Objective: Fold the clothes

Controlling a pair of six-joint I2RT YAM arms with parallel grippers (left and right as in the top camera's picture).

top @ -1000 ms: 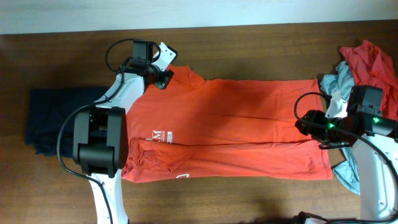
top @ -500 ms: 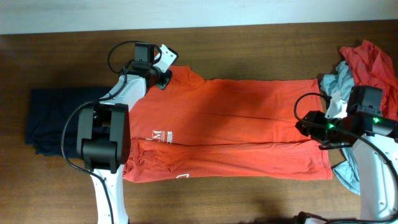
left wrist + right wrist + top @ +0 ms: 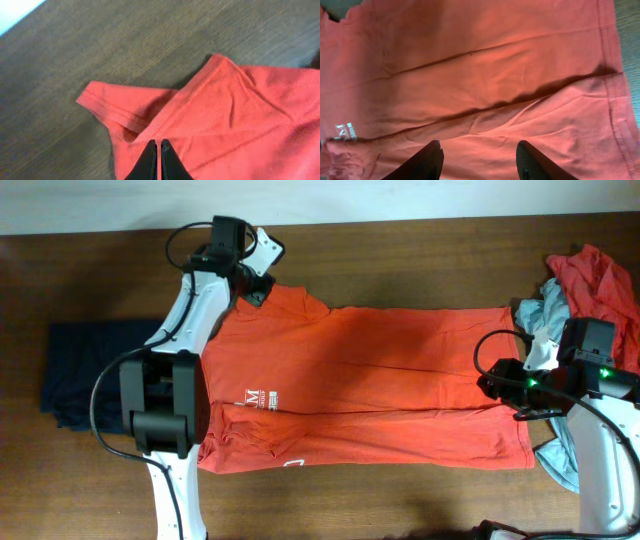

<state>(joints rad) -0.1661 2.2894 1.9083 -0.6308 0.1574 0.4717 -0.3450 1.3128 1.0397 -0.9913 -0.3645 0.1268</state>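
Observation:
An orange-red T-shirt (image 3: 370, 380) lies spread flat across the table, with its small white chest logo (image 3: 258, 398) at the left. My left gripper (image 3: 260, 282) is at the shirt's far left corner, by the sleeve. In the left wrist view its fingers (image 3: 156, 144) are shut, empty, above the orange-red fabric (image 3: 215, 110) just below the sleeve (image 3: 120, 102). My right gripper (image 3: 497, 385) hovers over the shirt's right end. Its jaws (image 3: 479, 150) stand open above the wrinkled cloth (image 3: 485, 75), holding nothing.
A folded navy shirt (image 3: 85, 375) lies at the left edge. At the right edge there is a pile with a red shirt (image 3: 598, 280) and a grey-blue one (image 3: 553, 308), partly under my right arm. Bare wood table (image 3: 400, 260) runs along the back.
My left gripper has closed above the shirt's corner and shifted slightly back and to the left. The right arm has stayed in place.

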